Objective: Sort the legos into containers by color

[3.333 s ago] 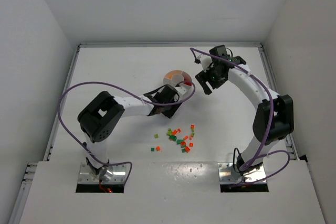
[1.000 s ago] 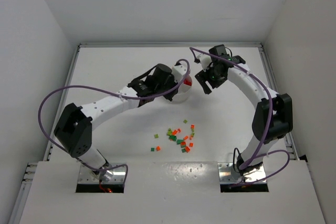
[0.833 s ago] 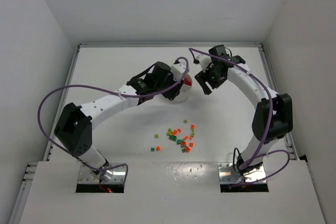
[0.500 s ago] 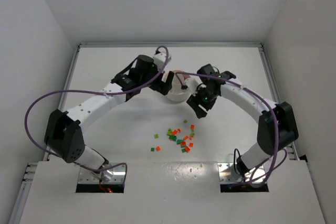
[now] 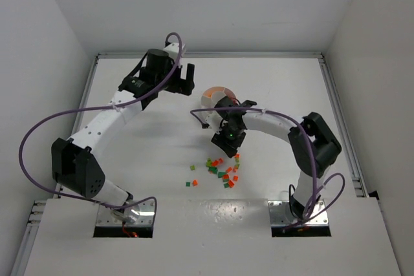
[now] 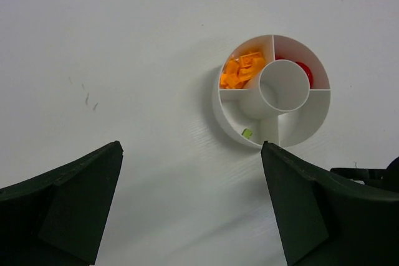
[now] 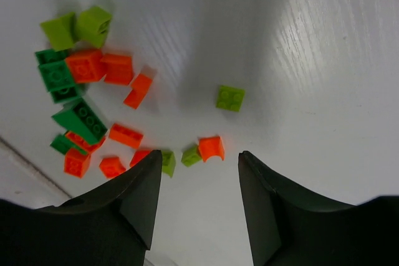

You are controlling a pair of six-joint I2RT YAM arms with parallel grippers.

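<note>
1. Our left gripper (image 5: 187,82) hangs over the far side of the table (image 5: 149,153), off to the left of the white dish (image 5: 206,98). Its jaws stand as wide as they go and there is nothing between them.
2. In the left wrist view the gripper (image 6: 190,154) looks down on bare table, with the dish (image 6: 229,121) ahead and to the right of its fingers (image 6: 68,210).
3. In that view the dish's upper-left wedge is filled with orange bricks (image 6: 242,70). The upper-right wedge holds red bricks (image 6: 303,70), and a single pale green brick (image 6: 247,133) lies in the lower-left wedge, close to the outer wall.
4. Our right gripper (image 5: 224,152) sits low over the far edge of the loose bricks (image 5: 223,172), which lie on the table nearer the arm bases, apart from the dish.
5. In the right wrist view the right gripper (image 7: 199,157) has its jaws partly open and grips nothing.
6. Just beyond the fingertips (image 7: 153,163) lies a small orange brick (image 7: 211,147) with two lime bricks (image 7: 190,155) beside it, all resting on the table.
7. A lone lime brick (image 7: 230,98) lies further out, and a green and orange cluster (image 7: 81,73) sits to the left.
</note>
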